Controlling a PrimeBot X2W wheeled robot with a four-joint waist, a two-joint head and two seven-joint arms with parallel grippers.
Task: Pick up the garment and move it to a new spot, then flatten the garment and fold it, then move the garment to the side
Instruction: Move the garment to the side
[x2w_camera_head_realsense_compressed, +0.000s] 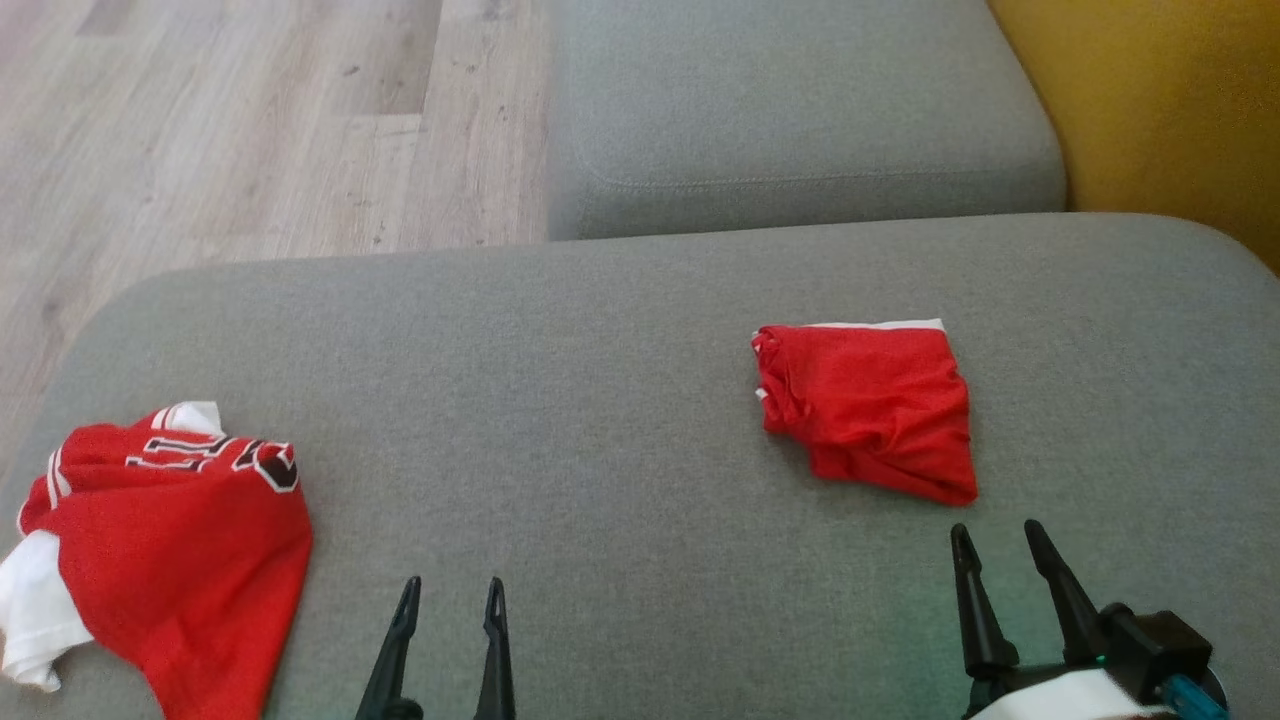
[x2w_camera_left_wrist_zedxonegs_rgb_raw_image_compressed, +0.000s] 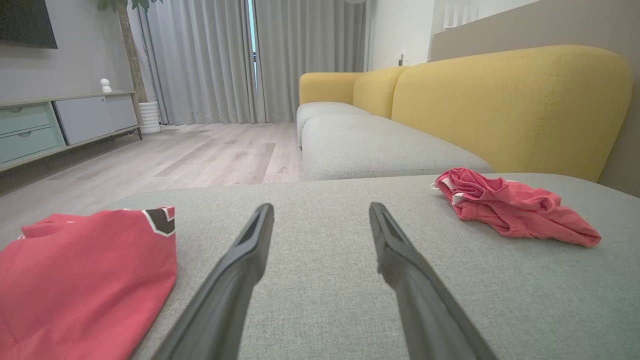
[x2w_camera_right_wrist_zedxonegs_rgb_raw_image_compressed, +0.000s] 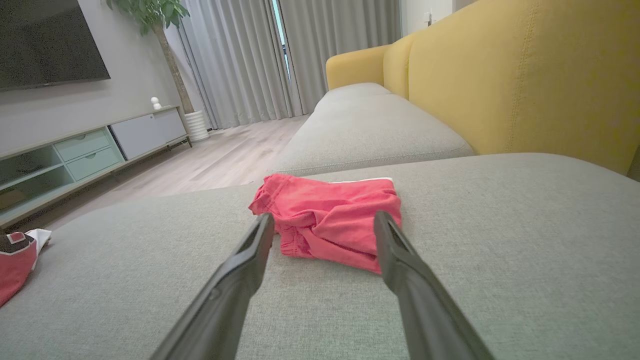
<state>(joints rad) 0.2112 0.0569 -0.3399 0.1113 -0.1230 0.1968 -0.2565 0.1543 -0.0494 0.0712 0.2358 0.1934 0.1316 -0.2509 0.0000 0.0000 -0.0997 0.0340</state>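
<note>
Garment (x2w_camera_head_realsense_compressed: 180, 530) is lying bunched at the left end of the grey cushion (x2w_camera_head_realsense_compressed: 600, 420). We are holding our left gripper (x2w_camera_head_realsense_compressed: 453, 584) beside it and our right gripper (x2w_camera_head_realsense_compressed: 995, 528) near the smaller red cloth (x2w_camera_head_realsense_compressed: 870, 410), both spread wide, gripping nothing.

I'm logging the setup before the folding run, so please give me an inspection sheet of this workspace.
Surface: grey sofa cushion, flat fabric.
Job's things: red-and-white jersey, bunched at the cushion's left edge, lettering showing.
Clutter: small red cloth with white trim, crumpled on the right, just ahead of the right gripper.
Grippers: left gripper and right gripper both open, empty, touching no cloth.
Cables: nothing seen.
Surroundings: wood floor, second grey cushion, yellow sofa back, curtains, low cabinet.
</note>
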